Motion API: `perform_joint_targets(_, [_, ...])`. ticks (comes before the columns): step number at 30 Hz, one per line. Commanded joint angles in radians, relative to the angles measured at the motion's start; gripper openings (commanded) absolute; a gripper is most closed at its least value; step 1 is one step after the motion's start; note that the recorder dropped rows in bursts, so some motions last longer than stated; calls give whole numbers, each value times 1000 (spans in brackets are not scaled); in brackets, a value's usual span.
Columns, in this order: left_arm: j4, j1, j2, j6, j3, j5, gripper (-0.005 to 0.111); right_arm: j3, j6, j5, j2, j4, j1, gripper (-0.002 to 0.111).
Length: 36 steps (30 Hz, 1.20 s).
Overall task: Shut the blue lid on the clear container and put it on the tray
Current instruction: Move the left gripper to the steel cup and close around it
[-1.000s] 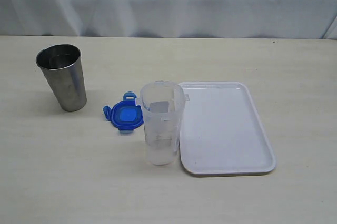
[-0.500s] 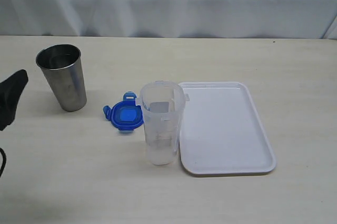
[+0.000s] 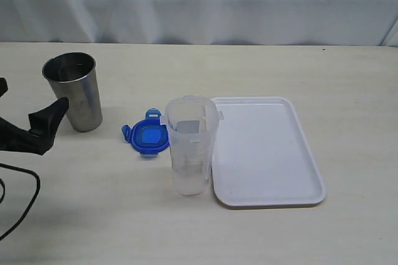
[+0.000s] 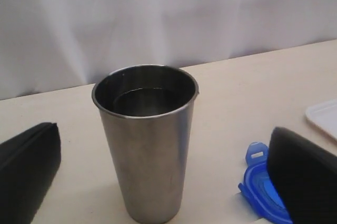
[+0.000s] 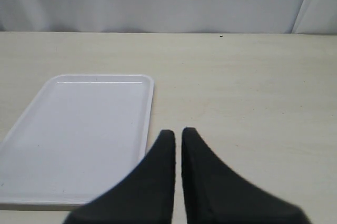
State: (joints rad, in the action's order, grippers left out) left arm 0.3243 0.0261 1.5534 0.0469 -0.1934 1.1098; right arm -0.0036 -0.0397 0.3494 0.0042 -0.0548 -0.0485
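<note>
The left claw (image 3: 32, 92) is wide open and low, with the steel cup (image 3: 74, 91) right in front of it. That is the thing it is reaching for, and a bump could knock it over. The blue lid (image 3: 148, 136) lies flat on the bench (image 3: 280, 234), just beside the tall clear container (image 3: 189, 147) next to the tray (image 3: 314, 168). A push on the lid could tip that container. The right claw (image 5: 178, 132) is closed on nothing.

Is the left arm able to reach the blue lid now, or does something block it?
Probably yes: the open left gripper is beside the steel cup, and bare table leads to the blue lid, though the cup stands close.
</note>
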Motion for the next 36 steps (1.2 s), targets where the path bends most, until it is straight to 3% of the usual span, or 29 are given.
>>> perform_joint_targets(1, [7, 0, 115, -10, -72, 26, 105, 4, 0, -4, -4, -1, 3, 5])
perform_joint_targets(22, [33, 0, 431, -25, -297, 78, 105, 4, 0, -4, -4, -1, 3, 5])
perform_joint_targets(36, [38, 0, 514, 2, -391, 111, 105, 4, 0, -4, -4, -1, 3, 5])
